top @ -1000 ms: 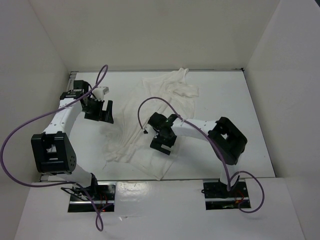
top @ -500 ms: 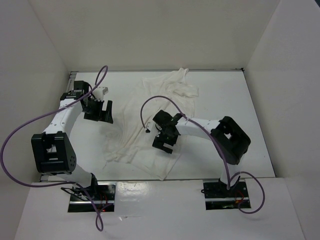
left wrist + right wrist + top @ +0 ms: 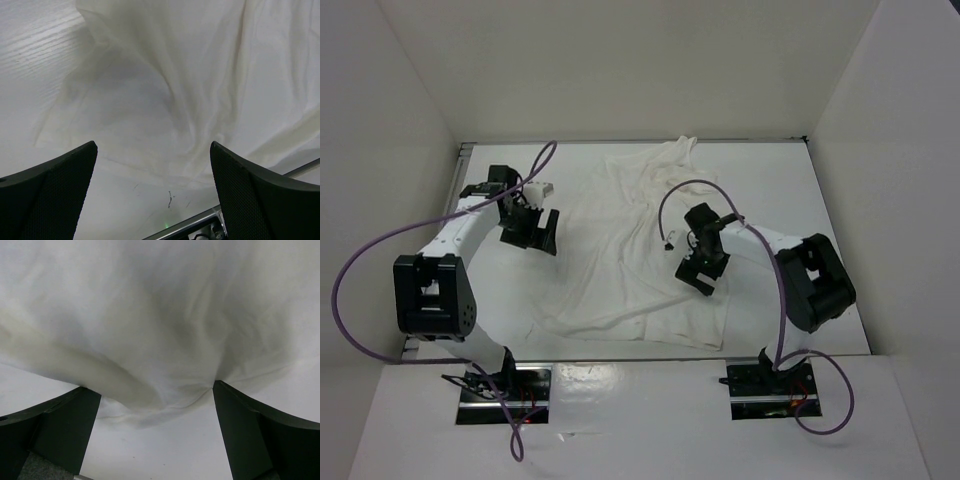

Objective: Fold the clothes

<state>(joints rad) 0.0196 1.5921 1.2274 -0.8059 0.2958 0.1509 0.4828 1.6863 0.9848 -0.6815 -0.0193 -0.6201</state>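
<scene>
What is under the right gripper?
A wrinkled edge of the white garment, with bare table beside it, lies below the open right gripper. The table beneath the cloth is covered.

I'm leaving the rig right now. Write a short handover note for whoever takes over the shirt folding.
Left gripper: open, empty, beside the shirt's left edge.
Right gripper: open, holding nothing, low over the shirt's right side; whether it touches is unclear.
Shirt: spread out on the table, wrinkled, far end bunched near the back wall.
Done: laid roughly flat; no fold visible.
Left: smooth it, then all the folding.
</scene>
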